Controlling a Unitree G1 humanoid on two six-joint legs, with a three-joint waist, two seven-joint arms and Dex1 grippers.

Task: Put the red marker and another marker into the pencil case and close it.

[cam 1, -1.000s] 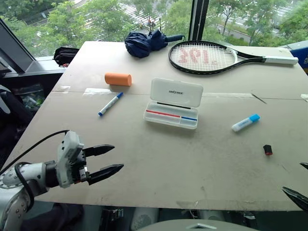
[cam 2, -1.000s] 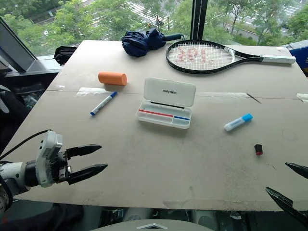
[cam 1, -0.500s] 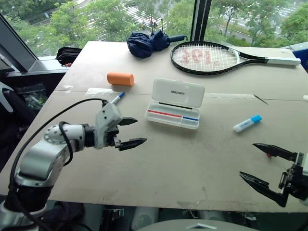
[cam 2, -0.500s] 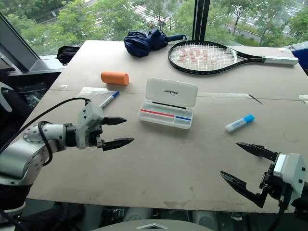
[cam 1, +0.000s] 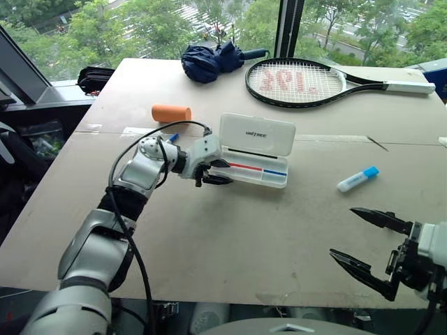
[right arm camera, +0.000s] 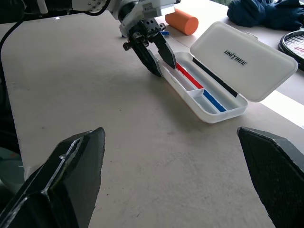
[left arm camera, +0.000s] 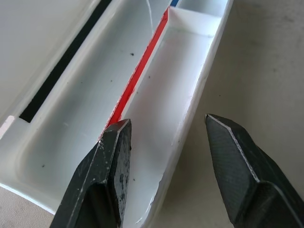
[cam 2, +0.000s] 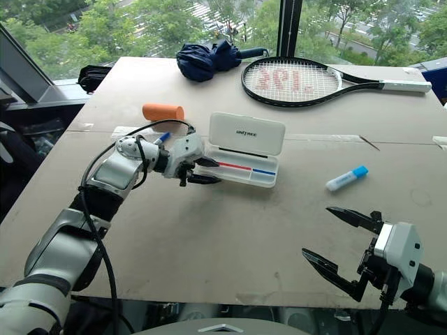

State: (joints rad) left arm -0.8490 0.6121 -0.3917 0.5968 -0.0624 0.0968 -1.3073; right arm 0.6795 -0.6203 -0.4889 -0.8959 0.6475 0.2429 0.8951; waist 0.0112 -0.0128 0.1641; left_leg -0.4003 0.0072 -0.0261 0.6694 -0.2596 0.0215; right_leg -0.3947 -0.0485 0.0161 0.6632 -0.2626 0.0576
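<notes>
1. The flat white rectangular plastic pencil case lies open near the middle of the grey desk, its lid with black lettering standing up behind a clear tray that bears a red-and-blue stripe.
2. The left end effector sits at the tray's left end; its two black fingers stand a narrow gap apart, one finger over the tray's inside, the other outside the front wall, holding nothing.
3. The right end effector hovers near the desk's front right edge, fingers spread wide and empty.
4. A blue-capped white marker lies to the right of the case, well apart from it.
5. An orange cylinder lies behind and to the left of the case.
</notes>
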